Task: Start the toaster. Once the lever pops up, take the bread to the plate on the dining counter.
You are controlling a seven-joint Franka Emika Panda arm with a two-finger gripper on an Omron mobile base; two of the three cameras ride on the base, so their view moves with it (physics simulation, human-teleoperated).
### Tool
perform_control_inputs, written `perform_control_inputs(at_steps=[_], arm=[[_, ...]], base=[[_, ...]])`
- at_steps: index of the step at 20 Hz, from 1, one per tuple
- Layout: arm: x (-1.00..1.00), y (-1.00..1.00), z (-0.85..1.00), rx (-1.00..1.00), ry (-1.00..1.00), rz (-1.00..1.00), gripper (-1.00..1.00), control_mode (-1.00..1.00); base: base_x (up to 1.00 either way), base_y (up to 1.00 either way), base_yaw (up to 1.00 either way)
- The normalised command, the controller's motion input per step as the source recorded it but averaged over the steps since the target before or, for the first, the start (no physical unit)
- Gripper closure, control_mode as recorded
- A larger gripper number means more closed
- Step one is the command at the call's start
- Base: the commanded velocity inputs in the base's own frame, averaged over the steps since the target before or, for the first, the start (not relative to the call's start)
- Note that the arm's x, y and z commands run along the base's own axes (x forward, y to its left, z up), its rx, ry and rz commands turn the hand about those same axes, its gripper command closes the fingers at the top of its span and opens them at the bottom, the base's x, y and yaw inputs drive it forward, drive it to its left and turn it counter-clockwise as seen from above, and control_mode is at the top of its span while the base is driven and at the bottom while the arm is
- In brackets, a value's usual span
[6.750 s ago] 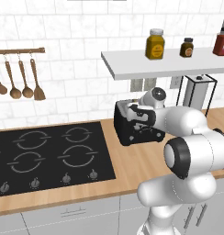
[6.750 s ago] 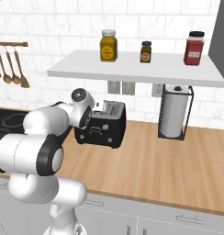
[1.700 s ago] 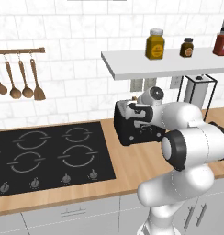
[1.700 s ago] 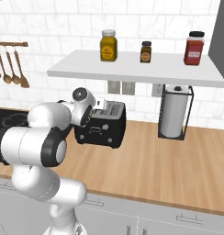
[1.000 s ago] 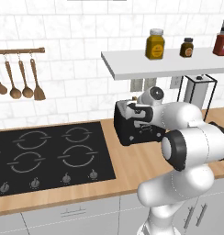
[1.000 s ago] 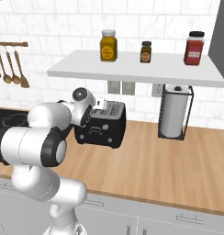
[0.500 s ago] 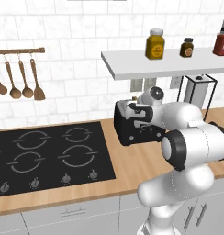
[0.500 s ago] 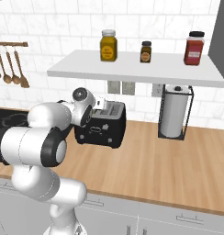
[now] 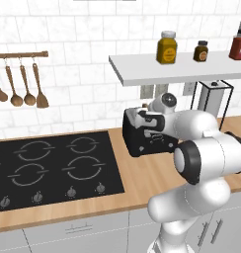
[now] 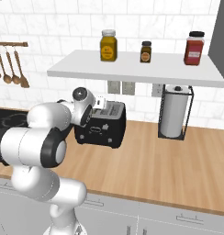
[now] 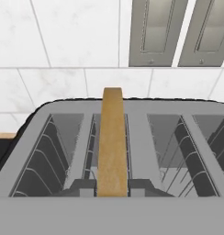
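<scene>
bread (image 11: 112, 142) in toaster (image 11: 146, 137) slot, below hand (image 9: 145, 117)

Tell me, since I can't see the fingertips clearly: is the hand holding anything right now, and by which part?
It cannot be told for sure. The hand sits shut over the toaster, right above the bread standing in its slot, and the slice shows between the two fingers.

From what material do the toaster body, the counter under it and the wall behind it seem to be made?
Toaster: glossy black, probably plastic or enamelled metal, since it shines; grey wire racks show in its slots.
Counter: light wood, with visible grain.
Wall: white tiles, perhaps ceramic or marble, with grout lines and faint veins.
</scene>
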Motion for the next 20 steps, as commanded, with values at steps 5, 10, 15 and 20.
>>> perform_control_inputs(at_steps=[5, 10, 15, 20], arm=[[-0.08, 0.0, 0.34, 0.0, 0.0, 0.0, 1.0, -1.0], [-0.21, 0.0, 0.36, 0.0, 0.0, 0.0, 1.0, -1.0], [-0.35, 0.0, 0.25, 0.0, -0.05, 0.0, 1.0, -1.0], [-0.34, 0.0, 0.33, 0.0, -0.05, 0.0, 1.0, -1.0]], base=[[0.0, 0.0, 0.0], [0.0, 0.0, 0.0], [0.0, 0.0, 0.0], [0.0, 0.0, 0.0]])
